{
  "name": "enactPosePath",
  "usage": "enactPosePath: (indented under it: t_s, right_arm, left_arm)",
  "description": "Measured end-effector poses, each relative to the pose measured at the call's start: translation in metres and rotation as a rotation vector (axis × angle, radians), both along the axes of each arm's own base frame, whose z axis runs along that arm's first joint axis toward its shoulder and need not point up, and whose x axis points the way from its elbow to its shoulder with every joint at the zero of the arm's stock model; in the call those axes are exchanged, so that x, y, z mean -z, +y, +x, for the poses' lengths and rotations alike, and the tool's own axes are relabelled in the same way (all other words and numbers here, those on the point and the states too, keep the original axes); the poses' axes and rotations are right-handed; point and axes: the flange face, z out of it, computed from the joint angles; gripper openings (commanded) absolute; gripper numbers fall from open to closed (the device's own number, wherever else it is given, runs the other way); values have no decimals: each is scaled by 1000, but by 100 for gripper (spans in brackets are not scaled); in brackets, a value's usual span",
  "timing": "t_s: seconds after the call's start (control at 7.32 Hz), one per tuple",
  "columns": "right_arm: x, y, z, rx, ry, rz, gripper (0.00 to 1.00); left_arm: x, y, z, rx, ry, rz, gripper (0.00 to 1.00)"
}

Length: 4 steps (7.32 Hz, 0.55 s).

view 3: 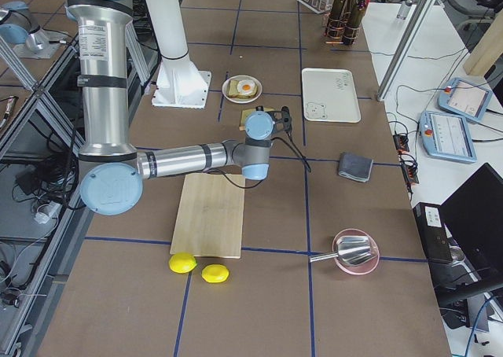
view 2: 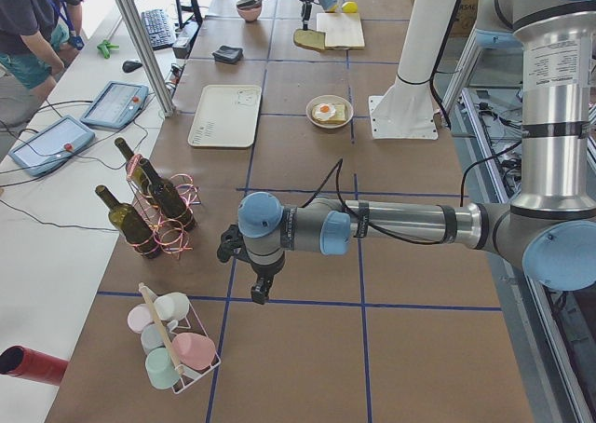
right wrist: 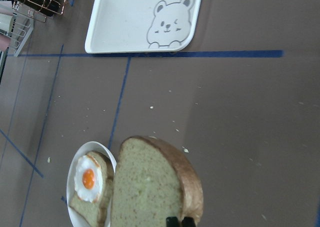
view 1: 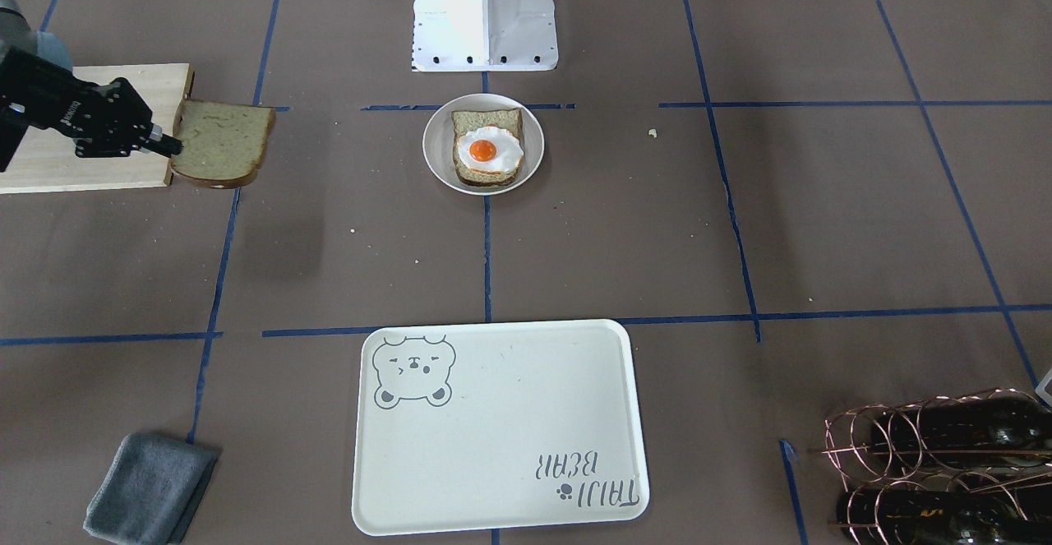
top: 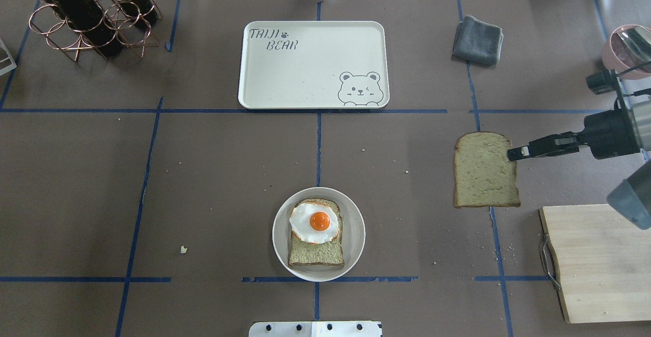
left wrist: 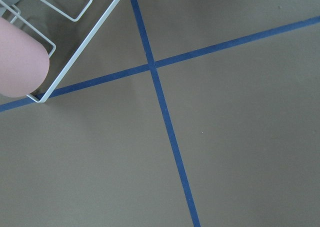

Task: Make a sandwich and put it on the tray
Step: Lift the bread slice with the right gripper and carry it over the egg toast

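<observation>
My right gripper [top: 513, 154] is shut on the edge of a slice of tan bread [top: 484, 172] and holds it flat above the table, beside the cutting board; the pair also shows in the front view, gripper [view 1: 173, 148] and slice [view 1: 223, 144]. In the right wrist view the held slice [right wrist: 150, 187] fills the lower middle. A second slice topped with a fried egg [top: 316, 222] lies on a small round plate [top: 356, 235] near the robot's base. The cream bear tray [top: 305, 67] lies empty at the far middle. My left gripper [view 2: 259, 293] hangs over bare table far to the left; I cannot tell whether it is open or shut.
A wooden cutting board [top: 600, 261] lies at the near right. A grey cloth [top: 478, 39] lies right of the tray. A copper rack with wine bottles [top: 86, 17] stands far left. A wire rack of cups [view 2: 172, 344] stands by my left gripper. Two lemons [view 3: 196, 266] lie right of the board.
</observation>
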Motion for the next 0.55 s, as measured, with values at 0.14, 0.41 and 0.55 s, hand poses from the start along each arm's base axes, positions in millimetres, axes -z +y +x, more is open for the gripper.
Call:
enactPosePath:
  t_s: [0.14,0.41,0.55]
  right_arm:
    - [36,-9,-44,-7,-14,-2,0]
    - [97,2,-137,-28,-41,8,0]
    - [115,21,-177,-34,-51,11,0]
  left_arm:
    - [0,0,0,0,0,-1,100]
    - [-1,0,1,-1,1,-1,100]
    - [-1,0,1,-1,1,0,100]
